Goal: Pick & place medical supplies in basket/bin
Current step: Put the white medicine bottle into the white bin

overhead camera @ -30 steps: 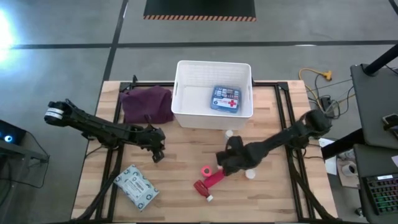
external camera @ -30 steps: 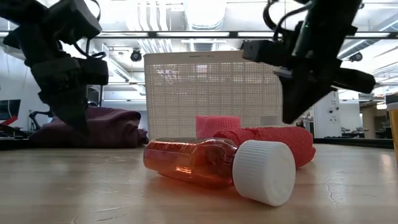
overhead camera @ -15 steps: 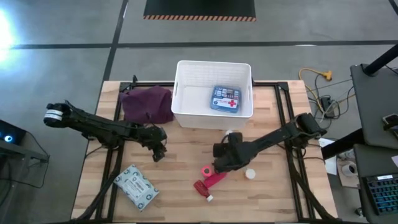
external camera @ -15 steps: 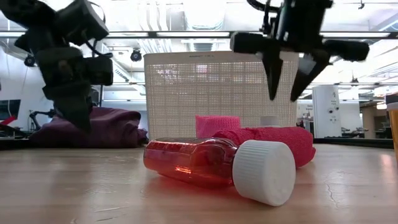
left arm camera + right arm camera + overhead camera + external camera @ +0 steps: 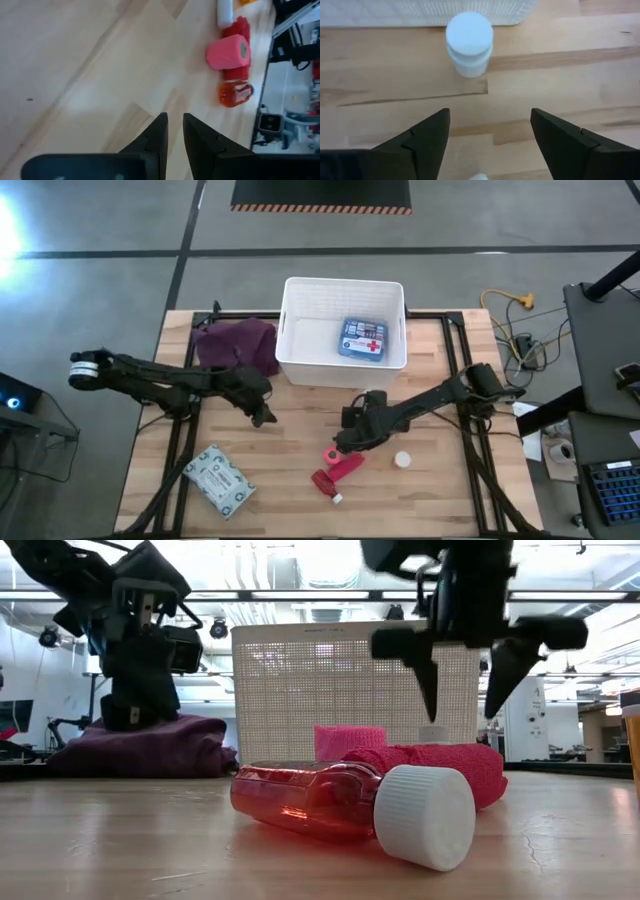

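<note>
The white bin [image 5: 343,330] stands at the table's far middle with a blue box [image 5: 362,338] inside. On the wood lie a pink tape roll [image 5: 330,454], a red roll [image 5: 345,468] beside an orange-red bottle [image 5: 310,800] on its side, a grey-white packet [image 5: 220,480] and a small white bottle [image 5: 403,460]. Another white bottle [image 5: 469,44] stands before the bin's near wall. My right gripper [image 5: 348,438] hangs open, pointing down, over bare wood between the rolls and the bin, touching nothing. My left gripper [image 5: 262,414] is shut and holds nothing, left of them over bare wood.
A maroon cloth [image 5: 237,346] lies left of the bin at the far left. Bare wood lies between the packet and the rolls and along the near edge. Cables and equipment stand beyond the table's right edge.
My right gripper has opened wide, turned, and moved a little toward the table's left. My left gripper has shifted slightly toward the right and turned. The supplies have stayed where they were.
</note>
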